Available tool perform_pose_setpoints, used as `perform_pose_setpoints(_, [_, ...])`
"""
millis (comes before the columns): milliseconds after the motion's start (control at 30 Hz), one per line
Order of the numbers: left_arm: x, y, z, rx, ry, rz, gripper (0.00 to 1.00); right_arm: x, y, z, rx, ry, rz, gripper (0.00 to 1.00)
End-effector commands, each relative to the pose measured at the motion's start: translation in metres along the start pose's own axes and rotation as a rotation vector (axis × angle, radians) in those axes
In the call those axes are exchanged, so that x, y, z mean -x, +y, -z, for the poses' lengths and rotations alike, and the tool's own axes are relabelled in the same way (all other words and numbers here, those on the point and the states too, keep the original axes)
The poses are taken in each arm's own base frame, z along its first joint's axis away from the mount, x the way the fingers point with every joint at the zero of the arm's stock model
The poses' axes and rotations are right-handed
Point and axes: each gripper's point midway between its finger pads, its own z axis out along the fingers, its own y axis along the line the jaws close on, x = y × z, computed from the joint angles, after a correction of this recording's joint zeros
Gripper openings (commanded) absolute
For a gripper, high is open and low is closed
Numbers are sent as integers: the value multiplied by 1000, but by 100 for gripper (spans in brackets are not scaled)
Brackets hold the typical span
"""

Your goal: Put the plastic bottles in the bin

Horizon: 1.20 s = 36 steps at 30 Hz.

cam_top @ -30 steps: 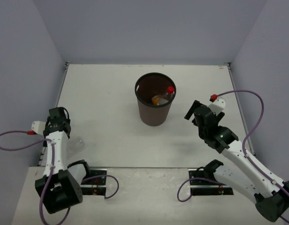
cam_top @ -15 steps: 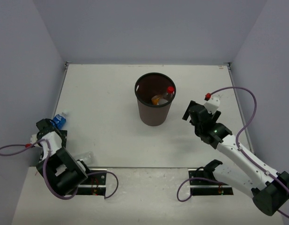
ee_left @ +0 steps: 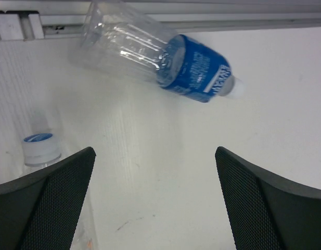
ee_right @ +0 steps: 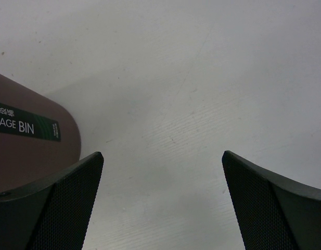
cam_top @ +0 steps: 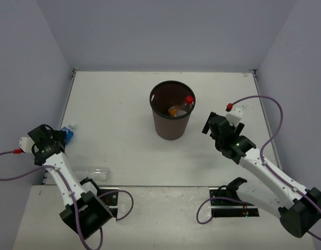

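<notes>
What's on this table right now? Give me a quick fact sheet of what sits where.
bin: upright, mid-table
inside bin: orange bottle, red-capped bottle
outside bin: blue-label bottle, lying at left edge; clear bottle, lying near front edge
left jaws: open, empty, facing blue-label bottle
right jaws: open, empty, beside bin

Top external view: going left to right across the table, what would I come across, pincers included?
left pincer → blue-label bottle, lying down → clear bottle, lying nearer the front → brown bin, with an orange bottle and a red-capped bottle inside → right pincer
</notes>
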Motion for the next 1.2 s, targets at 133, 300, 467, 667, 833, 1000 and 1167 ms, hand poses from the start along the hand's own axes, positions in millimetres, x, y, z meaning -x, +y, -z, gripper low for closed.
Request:
perform_pose_setpoints(133, [-29,29,42,-19,97,-170,100,5,12,-1,27,5,-19,99])
perform_pose_setpoints(300, [-43,29,43,-118,89,-186,100,4,13,0,39,13,-19,99])
perform_pose_setpoints(467, [-71,25,26,-177,207,-185,100,7,9,4,48,-6,-37,99])
perform_pose_setpoints(667, [-79,26,9,-177,218,-172,100,10,4,4,28,-25,-43,99])
perform_pose_setpoints(833, [-85,25,0,-158,228,-172,100,7,7,2,32,-8,-32,99])
perform_pose_setpoints(1000, [-118,21,-14,-143,276,-179,100,9,4,2,25,-16,-37,99])
perform_pose_setpoints(1167, [-134,29,-26,-41,299,-246,99,13,1,4,24,-31,-52,99])
